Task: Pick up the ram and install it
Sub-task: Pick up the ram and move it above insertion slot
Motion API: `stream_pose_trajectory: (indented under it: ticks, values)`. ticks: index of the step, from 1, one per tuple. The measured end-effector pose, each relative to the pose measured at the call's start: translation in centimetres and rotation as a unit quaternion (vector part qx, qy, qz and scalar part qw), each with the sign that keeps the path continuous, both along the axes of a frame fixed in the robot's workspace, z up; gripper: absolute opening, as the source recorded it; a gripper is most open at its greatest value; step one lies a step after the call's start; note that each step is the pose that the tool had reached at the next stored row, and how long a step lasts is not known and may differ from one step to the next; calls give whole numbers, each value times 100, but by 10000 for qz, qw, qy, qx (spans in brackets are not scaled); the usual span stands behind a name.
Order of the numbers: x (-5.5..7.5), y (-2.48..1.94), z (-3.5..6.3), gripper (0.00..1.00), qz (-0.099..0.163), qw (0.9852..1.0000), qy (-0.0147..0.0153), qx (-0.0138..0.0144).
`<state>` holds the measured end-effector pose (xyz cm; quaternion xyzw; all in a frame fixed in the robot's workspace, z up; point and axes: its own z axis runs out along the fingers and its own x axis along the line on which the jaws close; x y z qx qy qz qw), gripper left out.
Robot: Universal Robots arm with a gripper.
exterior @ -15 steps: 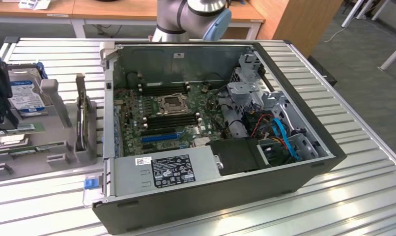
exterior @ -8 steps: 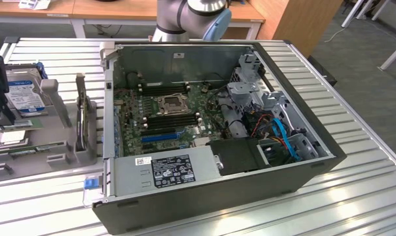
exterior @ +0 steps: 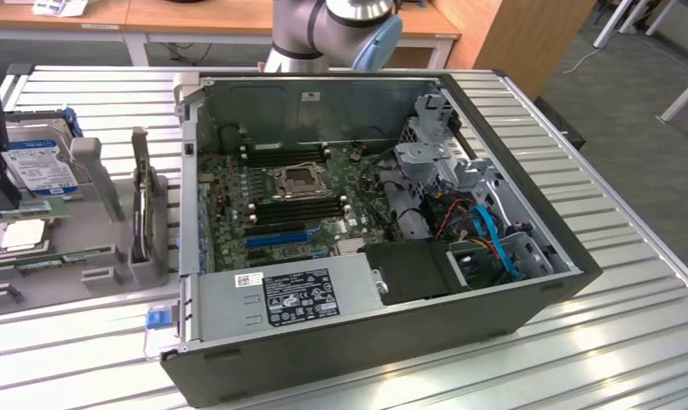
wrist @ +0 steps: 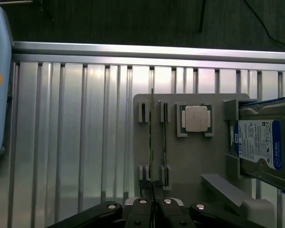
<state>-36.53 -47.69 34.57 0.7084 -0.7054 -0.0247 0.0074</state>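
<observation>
A slatted metal table (exterior: 629, 282) is carrying an open computer case (exterior: 458, 333) and a grey holder (wrist: 190, 161), in which a second stick is standing on edge, with the ram held above the holder. The gripper (wrist: 152, 202) is holding one end of the ram with its jaws drawn almost together in line with the board. By this showing the pick-up is already done: the ram is lifted out, and the black slots (exterior: 299, 209) on the motherboard are lying unfilled.

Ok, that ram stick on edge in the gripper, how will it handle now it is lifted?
The ram is a thin board, so probably light and stiff, though twisting might crack it. It is held on edge in the gripper, clear of the grey holder, so a sideways push would likely tilt it.
</observation>
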Motion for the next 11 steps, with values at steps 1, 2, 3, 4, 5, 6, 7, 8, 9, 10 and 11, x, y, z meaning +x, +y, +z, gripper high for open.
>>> stream_pose_trajectory:
  ticks: [1,2,3,4,5,6,7,8,9,10,11]
  values:
    - [0,0,16,12,0,10000,0,0]
    - [0,0,34,12,0,10000,0,0]
    - [1,0,50,12,0,10000,0,0]
    - [1,0,66,12,0,10000,0,0]
    - [1,0,82,12,0,10000,0,0]
    - [1,0,96,12,0,10000,0,0]
    - [2,0,112,12,0,10000,0,0]
    - [2,0,128,12,0,10000,0,0]
    - [2,0,145,12,0,10000,0,0]
    - [2,0,161,12,0,10000,0,0]
    - [2,0,177,12,0,10000,0,0]
